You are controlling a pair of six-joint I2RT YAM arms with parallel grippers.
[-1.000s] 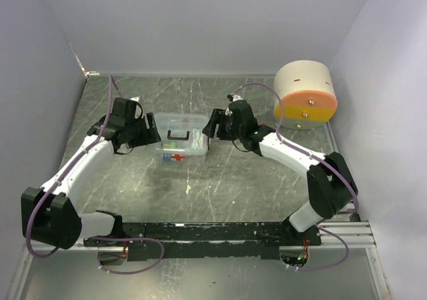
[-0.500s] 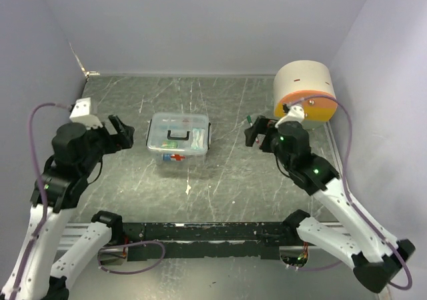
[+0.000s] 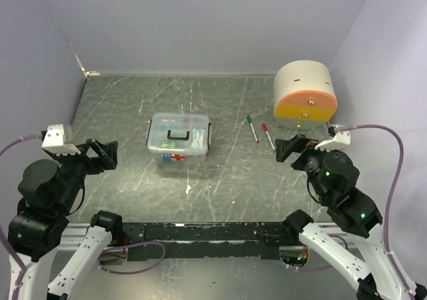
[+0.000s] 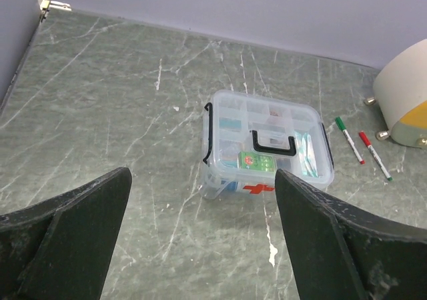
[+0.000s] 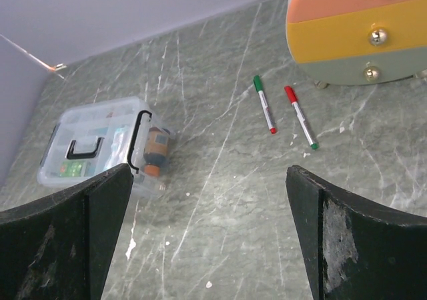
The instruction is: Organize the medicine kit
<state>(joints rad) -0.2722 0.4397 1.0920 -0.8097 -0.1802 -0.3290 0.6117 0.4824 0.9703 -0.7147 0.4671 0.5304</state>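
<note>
Down at the near edge of the bench [image 3: 220, 173], looking at both arms reared up high, wrists tipped forward and down toward the middle. Left pincer [image 3: 101, 155] hanging over the near-left side, right pincer [image 3: 293, 147] over the near-right, well apart from each other. Out left of centre, spotting the medicine kit [image 3: 178, 136]: clear box, lid shut, black handle on top, red cross on the near wall, well apart from both pincers. Further right, between kit and right pincer, picking out two pens loose on the bench: green-capped marker [image 3: 252, 128] just beside red-capped marker [image 3: 267, 136], not touching. Behind those, a round drawer unit [image 3: 305, 95] with orange, yellow and grey-green fronts. And the fingers: spread wide on both sides, gripping nothing, touching nothing.
</note>
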